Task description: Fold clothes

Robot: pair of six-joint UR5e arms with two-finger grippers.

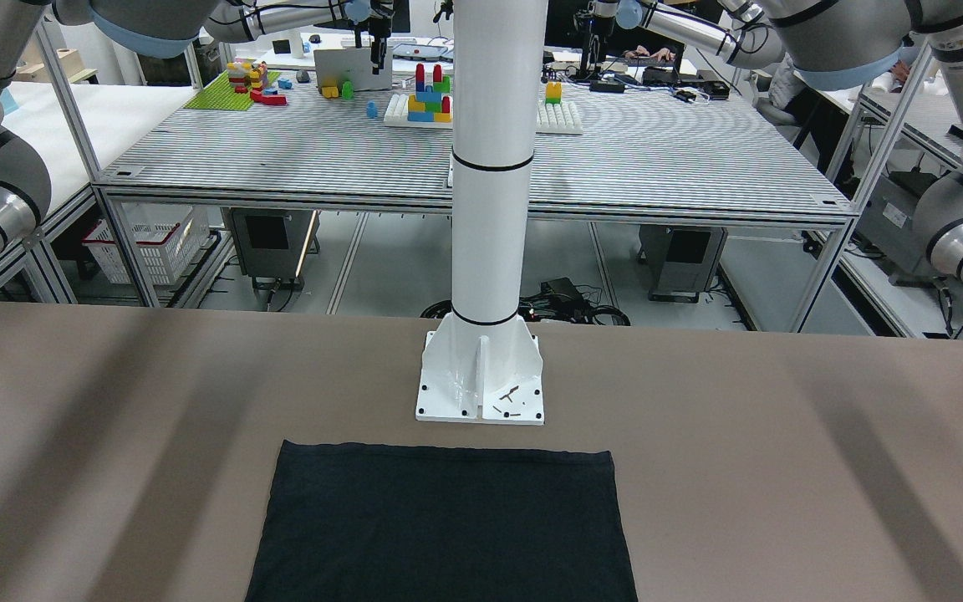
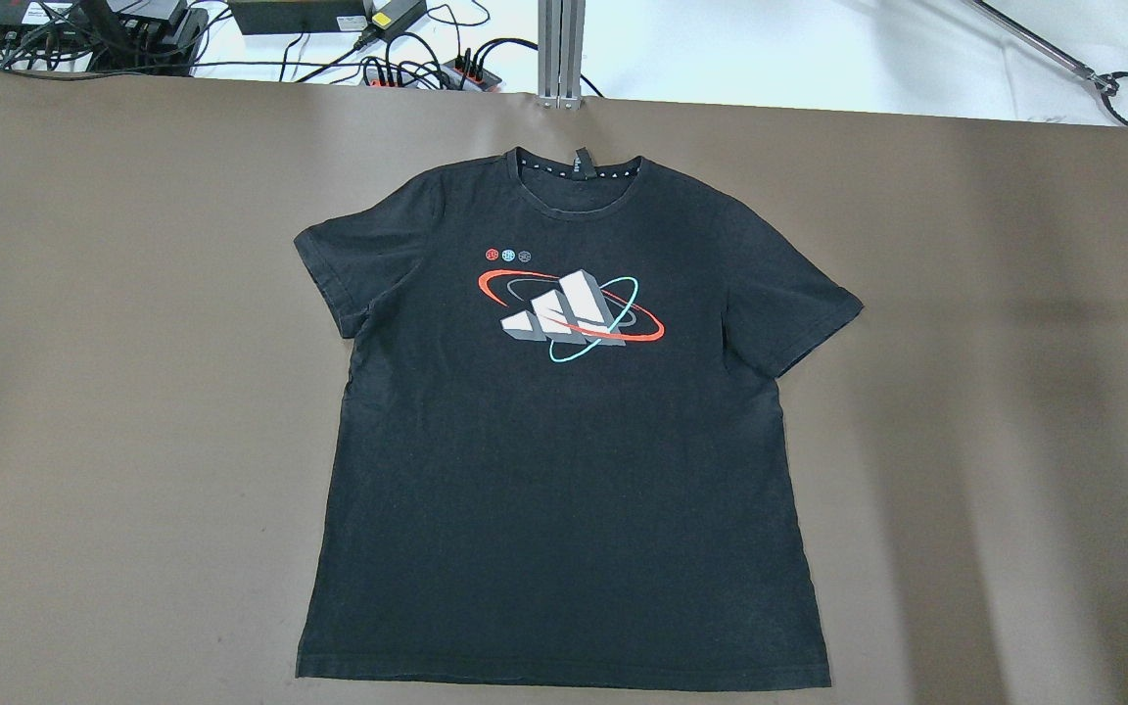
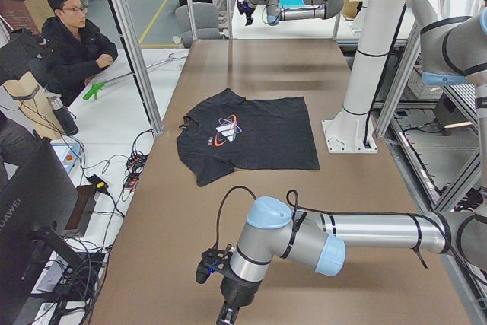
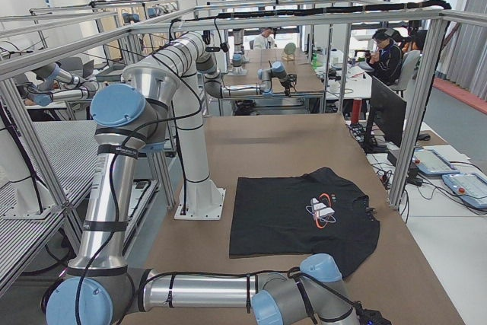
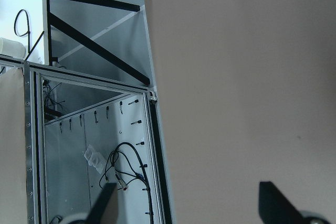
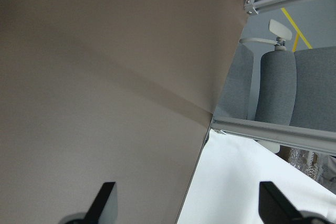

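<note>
In the front-facing view the black T-shirt [image 1: 441, 527] is seen flat on the brown table [image 1: 782, 468], hem just beside the white pillar's base [image 1: 481, 380]. Overhead, it is spread print-up, collar toward the far edge. In the wrist views the left gripper [image 5: 189, 205] and right gripper [image 6: 190, 203] are each shown, fingers wide apart, above a table edge.

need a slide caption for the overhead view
Black T-shirt lies flat and unfolded, print side up, collar away from the robot, on the brown table.
</note>
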